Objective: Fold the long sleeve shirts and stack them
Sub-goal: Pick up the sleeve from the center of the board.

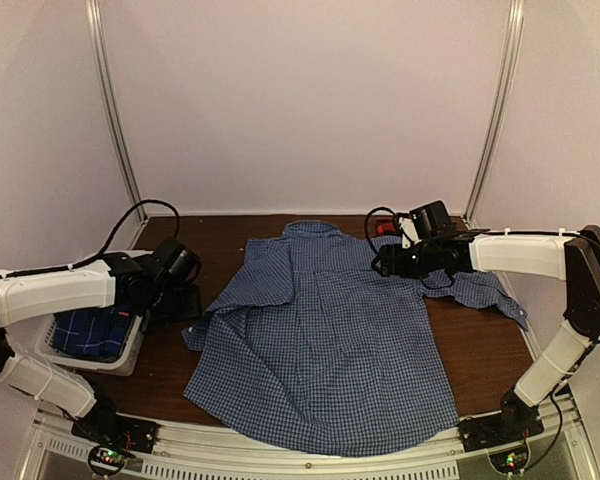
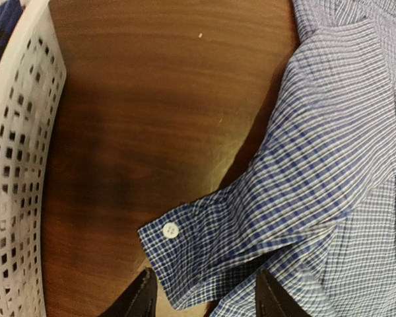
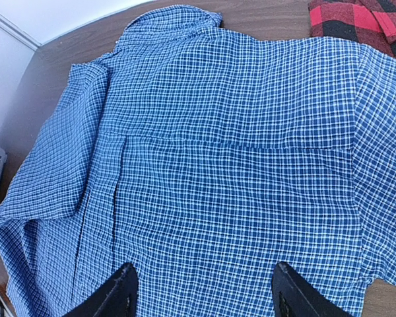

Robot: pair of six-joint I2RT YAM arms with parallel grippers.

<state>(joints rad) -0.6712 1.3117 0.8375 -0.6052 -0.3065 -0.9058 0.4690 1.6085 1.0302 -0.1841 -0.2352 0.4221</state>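
The blue-and-white gingham shirt (image 1: pixel 325 340) lies spread on the brown table, collar to the back. Its left sleeve is folded in, and the cuff with a white button (image 2: pixel 170 230) lies just ahead of my left gripper (image 2: pixel 208 300), which is open and empty beside the shirt's left edge (image 1: pixel 185 300). My right gripper (image 3: pixel 201 294) is open and empty, hovering over the shirt's upper right part (image 1: pixel 385 262). The red-and-black plaid shirt (image 3: pixel 356 20) lies at the back right, mostly hidden behind the right arm (image 1: pixel 385 228). The darker blue plaid shirt (image 1: pixel 85 335) lies in a basket.
A white perforated basket (image 1: pixel 130 350) stands at the table's left, close to my left gripper (image 2: pixel 20 165). Bare wood (image 2: pixel 152 119) shows between the basket and the shirt. The gingham shirt's right sleeve (image 1: pixel 485 292) trails toward the right wall.
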